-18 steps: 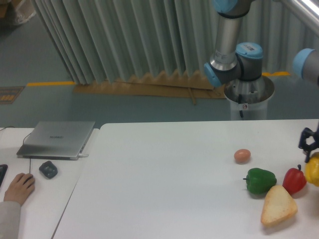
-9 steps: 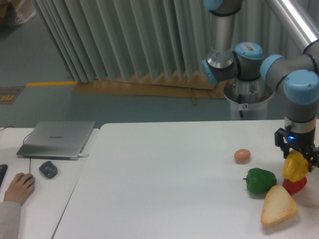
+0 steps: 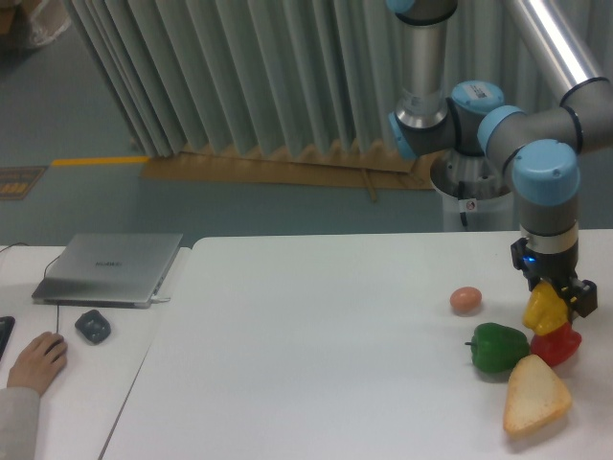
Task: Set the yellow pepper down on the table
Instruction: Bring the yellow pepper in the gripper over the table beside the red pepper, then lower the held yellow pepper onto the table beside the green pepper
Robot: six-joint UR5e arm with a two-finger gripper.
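The glossy yellow pepper point(image 3: 543, 310) hangs just above the white table point(image 3: 306, 335) at the right side, held in my gripper point(image 3: 553, 299), which is shut on it from above. It hovers over and partly hides the red pepper point(image 3: 558, 346). The gripper's dark fingers point(image 3: 578, 298) flank the pepper's top.
A green pepper point(image 3: 499, 347) lies left of the red one, with a pale tan wedge-shaped lump point(image 3: 534, 397) in front. A brown egg point(image 3: 465, 300) sits further back. On the left desk are a grey laptop point(image 3: 110, 267), a mouse point(image 3: 93, 326) and a person's hand point(image 3: 36, 357).
My arm has swung in from the right edge, carrying the yellow pepper leftward; it now hangs over the red pepper, nearer the egg.
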